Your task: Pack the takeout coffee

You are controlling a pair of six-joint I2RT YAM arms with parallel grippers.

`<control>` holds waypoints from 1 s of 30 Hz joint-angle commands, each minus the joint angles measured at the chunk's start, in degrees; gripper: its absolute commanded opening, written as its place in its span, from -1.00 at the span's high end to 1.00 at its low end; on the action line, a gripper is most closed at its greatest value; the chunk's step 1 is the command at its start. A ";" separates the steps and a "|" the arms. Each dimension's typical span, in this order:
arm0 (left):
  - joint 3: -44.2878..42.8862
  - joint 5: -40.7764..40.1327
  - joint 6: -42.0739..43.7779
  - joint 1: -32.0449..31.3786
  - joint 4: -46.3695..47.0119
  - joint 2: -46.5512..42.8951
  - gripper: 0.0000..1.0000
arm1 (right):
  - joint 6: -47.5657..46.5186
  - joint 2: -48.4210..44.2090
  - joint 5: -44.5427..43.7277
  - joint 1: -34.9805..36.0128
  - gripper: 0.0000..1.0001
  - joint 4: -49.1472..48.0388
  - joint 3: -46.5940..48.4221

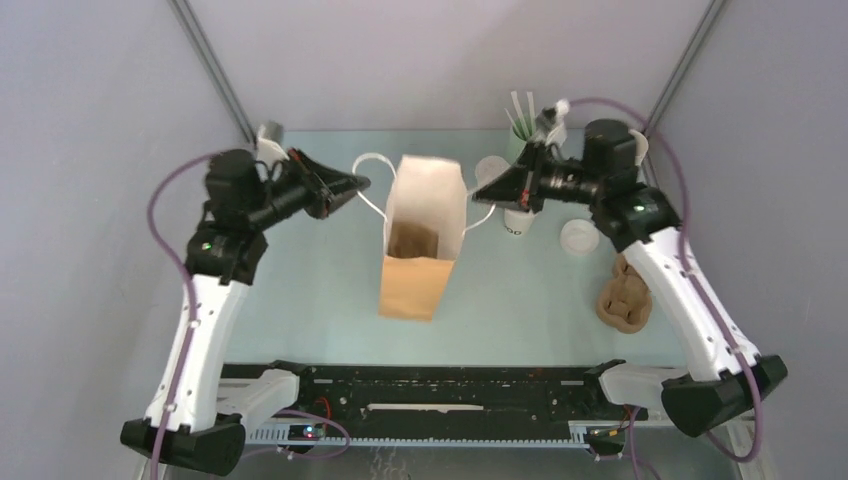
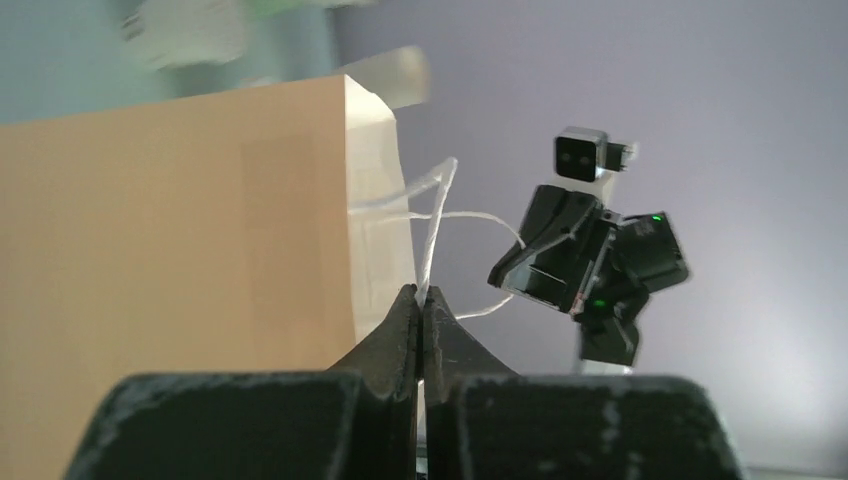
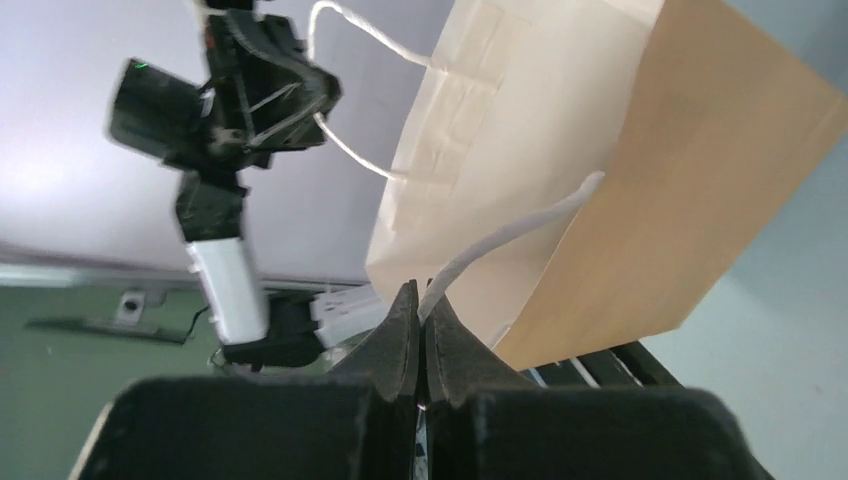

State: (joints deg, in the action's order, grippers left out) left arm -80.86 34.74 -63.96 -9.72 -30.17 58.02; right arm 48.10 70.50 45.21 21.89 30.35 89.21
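Observation:
A brown paper bag (image 1: 415, 275) hangs open above the table's middle, with a white string handle on each side. My left gripper (image 1: 362, 185) is shut on the left handle (image 2: 435, 225), jaws pinching the string (image 2: 421, 295). My right gripper (image 1: 478, 193) is shut on the right handle (image 3: 510, 235), pinched at the fingertips (image 3: 421, 298). The handles are held apart, one to each side. One small lidded coffee cup (image 1: 579, 237) stands on the table right of the bag, under my right arm. I see no second lidded cup. The bag's inside shows only brown shadow.
A stack of lidless cream cups (image 1: 516, 222) stands just behind my right gripper. A green cup of white sticks (image 1: 520, 125) is at the back right. A brown moulded cup carrier lies at the right near my right arm.

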 commanded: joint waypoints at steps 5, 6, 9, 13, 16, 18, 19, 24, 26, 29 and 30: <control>21.21 -1.37 5.16 3.57 -4.12 3.20 1.00 | -3.98 7.36 -1.70 -0.64 1.00 -0.41 -13.04; 18.41 -1.38 6.41 3.27 -4.31 2.74 1.00 | -5.39 6.75 -1.37 -0.21 1.00 -0.15 -9.80; 7.93 0.19 9.65 2.95 -3.75 1.72 1.00 | -9.78 5.50 -0.62 1.54 1.00 2.01 0.42; -1.37 3.26 8.43 1.80 2.85 1.86 1.00 | -5.19 7.15 6.63 0.61 1.00 -5.12 6.17; -1.08 2.24 11.04 -0.03 6.69 0.58 1.00 | -5.31 7.82 8.60 1.06 1.00 -12.30 3.12; 2.21 1.54 12.96 -1.10 7.10 -0.38 1.00 | -6.61 7.56 10.01 2.14 1.00 -17.38 -1.70; 4.85 0.53 14.19 -1.85 6.88 -1.38 1.00 | -8.60 7.32 10.87 3.18 1.00 -18.86 -4.65; 21.81 -7.96 23.44 -8.77 2.97 -9.94 1.00 | -30.10 5.02 7.50 9.76 1.00 -13.40 -11.35; 26.36 -11.48 26.02 -11.46 0.50 -12.34 1.00 | -33.82 5.42 7.86 10.40 1.00 -13.21 -14.10; 31.17 -15.27 27.00 -14.00 -1.71 -16.32 1.00 | -37.03 5.54 10.01 11.29 1.00 -11.98 -14.59; 32.76 -16.00 26.78 -14.11 -1.88 -17.86 1.00 | -37.66 4.96 9.67 12.10 1.00 -11.73 -14.59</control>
State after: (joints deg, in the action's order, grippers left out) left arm -52.82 25.78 -42.33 -21.98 -28.99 46.15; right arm 20.40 77.52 53.23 32.84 19.07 73.38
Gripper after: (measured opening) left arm 0.010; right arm 0.017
